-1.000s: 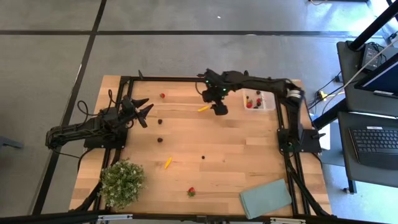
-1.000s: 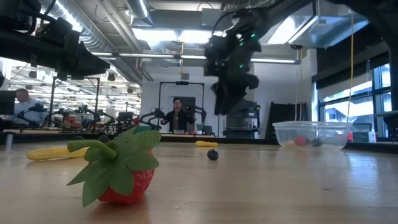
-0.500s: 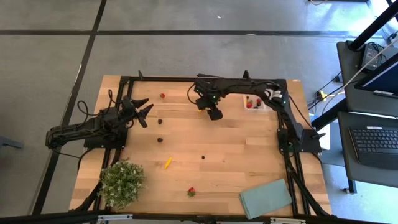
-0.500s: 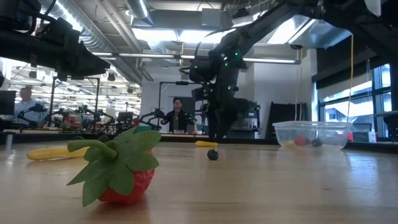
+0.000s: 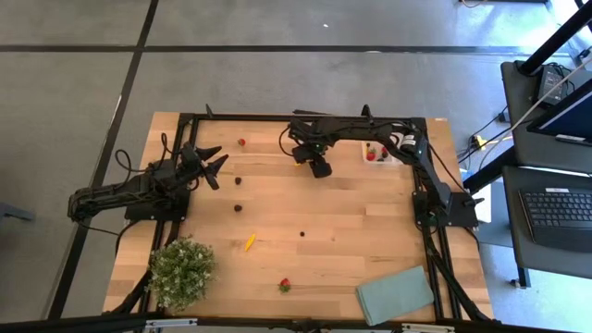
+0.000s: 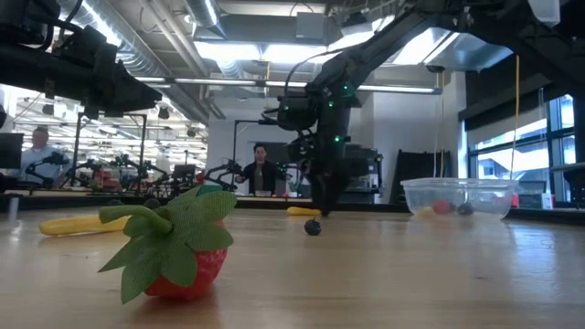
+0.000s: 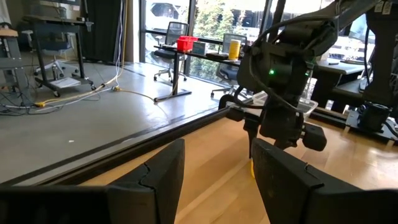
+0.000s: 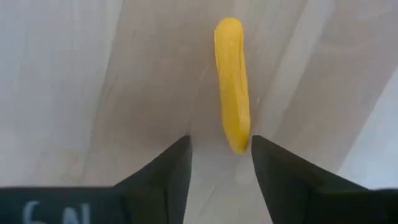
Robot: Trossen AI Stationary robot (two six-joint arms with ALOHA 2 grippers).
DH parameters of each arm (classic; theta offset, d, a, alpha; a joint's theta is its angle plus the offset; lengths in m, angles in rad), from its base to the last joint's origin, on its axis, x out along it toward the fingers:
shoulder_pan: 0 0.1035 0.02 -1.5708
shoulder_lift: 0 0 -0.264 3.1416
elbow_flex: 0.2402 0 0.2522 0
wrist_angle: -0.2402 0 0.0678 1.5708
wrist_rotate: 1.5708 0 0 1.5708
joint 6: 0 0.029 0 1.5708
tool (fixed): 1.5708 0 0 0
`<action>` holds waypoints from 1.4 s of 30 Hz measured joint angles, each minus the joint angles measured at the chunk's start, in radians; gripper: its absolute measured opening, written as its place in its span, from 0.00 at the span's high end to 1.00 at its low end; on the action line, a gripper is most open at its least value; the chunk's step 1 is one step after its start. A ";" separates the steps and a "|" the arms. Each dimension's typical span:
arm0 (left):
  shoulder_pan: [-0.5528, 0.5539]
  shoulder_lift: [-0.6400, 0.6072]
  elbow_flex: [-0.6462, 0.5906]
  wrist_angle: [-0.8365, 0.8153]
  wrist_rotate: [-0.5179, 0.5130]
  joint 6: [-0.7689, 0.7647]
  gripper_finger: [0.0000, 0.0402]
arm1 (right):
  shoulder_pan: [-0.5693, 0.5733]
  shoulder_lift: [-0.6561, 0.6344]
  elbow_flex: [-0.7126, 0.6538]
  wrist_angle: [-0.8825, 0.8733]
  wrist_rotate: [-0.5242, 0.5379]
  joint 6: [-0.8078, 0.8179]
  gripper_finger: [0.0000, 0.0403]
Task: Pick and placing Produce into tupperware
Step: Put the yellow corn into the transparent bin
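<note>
Wooden table: your right gripper, fingers spread, straddles a thin yellow sliver's tip at twelve o'clock; left gripper parted at nine.

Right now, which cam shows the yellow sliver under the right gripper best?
Right wrist view: the yellow sliver is in plain sight, lying on the wood just beyond the right gripper. High view has the arm covering it; low view shows a thin strip; left wrist barely a glimpse.

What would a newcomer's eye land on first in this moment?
The right gripper, reaching low over the far middle of the table, fingers either side of a yellow sliver's end. Next, the big red strawberry close to the low camera, then the clear tupperware with fruit at the far right.
</note>
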 joint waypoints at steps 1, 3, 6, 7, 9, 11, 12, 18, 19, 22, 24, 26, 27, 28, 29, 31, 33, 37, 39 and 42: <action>0.000 0.000 0.000 0.000 0.000 0.000 0.55 | 0.000 0.000 0.001 0.007 -0.003 0.000 0.59; 0.000 0.000 0.000 0.000 0.000 0.000 0.55 | 0.002 0.001 0.000 0.035 -0.010 0.000 0.61; 0.000 0.000 0.000 0.000 0.000 0.000 0.55 | 0.002 0.001 -0.003 0.049 -0.011 0.000 0.62; 0.000 0.000 0.000 0.000 0.000 0.000 0.55 | 0.002 0.001 -0.003 0.050 -0.011 0.000 0.62; 0.000 0.000 0.000 0.000 0.000 0.000 0.55 | 0.002 0.001 -0.003 0.051 -0.014 0.000 0.62; 0.000 0.000 0.000 0.000 0.000 0.000 0.55 | 0.002 0.001 -0.003 0.051 -0.015 0.000 0.62; 0.000 0.000 0.000 0.000 0.000 0.000 0.55 | 0.002 0.001 -0.004 0.050 -0.014 0.000 0.62; 0.000 0.000 0.000 0.000 0.000 0.000 0.55 | 0.002 0.001 -0.004 0.036 -0.014 0.004 0.65; 0.000 0.000 0.000 0.000 0.000 0.000 0.55 | 0.002 0.001 -0.004 0.030 -0.014 0.004 0.66; 0.000 0.000 0.000 0.000 0.000 0.000 0.55 | 0.002 0.001 -0.004 0.007 -0.014 0.004 0.73; 0.000 0.000 0.000 0.000 0.000 0.000 0.55 | 0.002 0.001 -0.004 -0.001 -0.016 0.004 0.78; 0.000 0.000 0.000 0.000 0.000 0.000 0.55 | 0.002 0.001 -0.004 -0.004 -0.017 0.004 0.84; 0.000 0.000 0.000 0.000 0.000 0.000 0.55 | 0.002 0.001 -0.004 -0.007 -0.017 0.004 0.87; 0.000 0.000 0.000 0.000 0.000 0.000 0.55 | 0.002 0.001 -0.004 -0.007 -0.016 0.004 0.89; 0.000 0.000 0.000 0.000 0.000 0.000 0.55 | 0.002 0.000 -0.004 -0.007 -0.016 0.005 0.92; 0.000 0.000 0.000 0.000 0.000 0.000 0.55 | 0.002 0.000 -0.004 -0.008 -0.015 0.005 0.97; 0.000 0.000 0.000 0.000 0.000 0.000 0.55 | 0.002 0.000 -0.004 -0.008 -0.013 0.016 0.98; 0.000 0.000 0.000 0.000 0.000 0.000 0.55 | 0.001 0.000 0.005 -0.042 -0.013 0.093 0.98; 0.000 0.000 0.000 0.000 0.000 0.000 0.55 | -0.001 0.002 0.023 -0.095 -0.016 0.126 0.99; 0.000 0.000 0.000 0.000 0.000 0.004 0.55 | -0.015 -0.006 0.060 -0.161 -0.072 0.198 0.99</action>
